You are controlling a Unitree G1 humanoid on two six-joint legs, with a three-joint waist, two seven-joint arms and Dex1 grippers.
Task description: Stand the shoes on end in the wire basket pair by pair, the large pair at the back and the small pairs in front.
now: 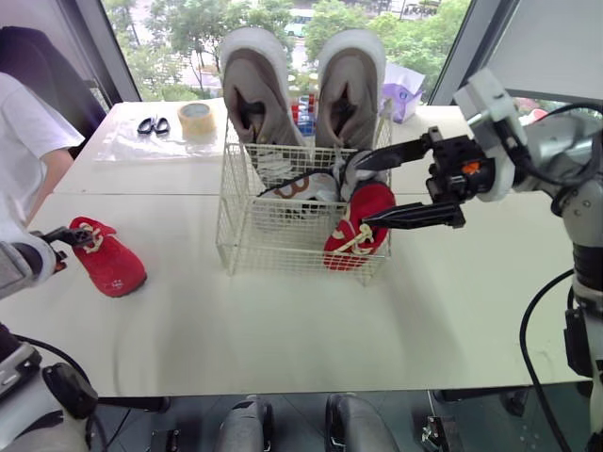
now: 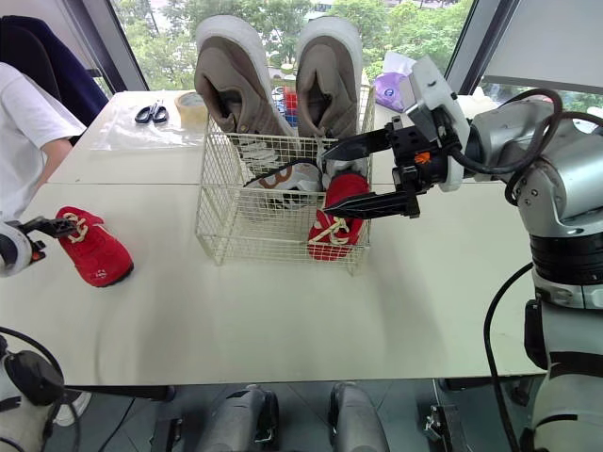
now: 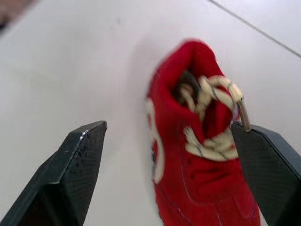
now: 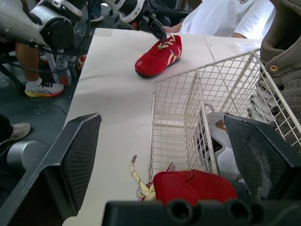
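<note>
Small red fabric shoe with cream laces (image 1: 109, 262) lying outside the white wire basket (image 1: 236, 240).
At left of frame I see it on the white table (image 1: 283, 320), between my left gripper's (image 3: 167, 127) spread fingers. Its red mate (image 1: 350, 243) stands upended in the basket's front right corner, my right gripper (image 1: 363, 193) gaping beside it; tall grey-brown shoes (image 1: 256, 89) behind. Black scissors (image 1: 153, 124), tan tape roll (image 1: 196, 118) upper left.
</note>
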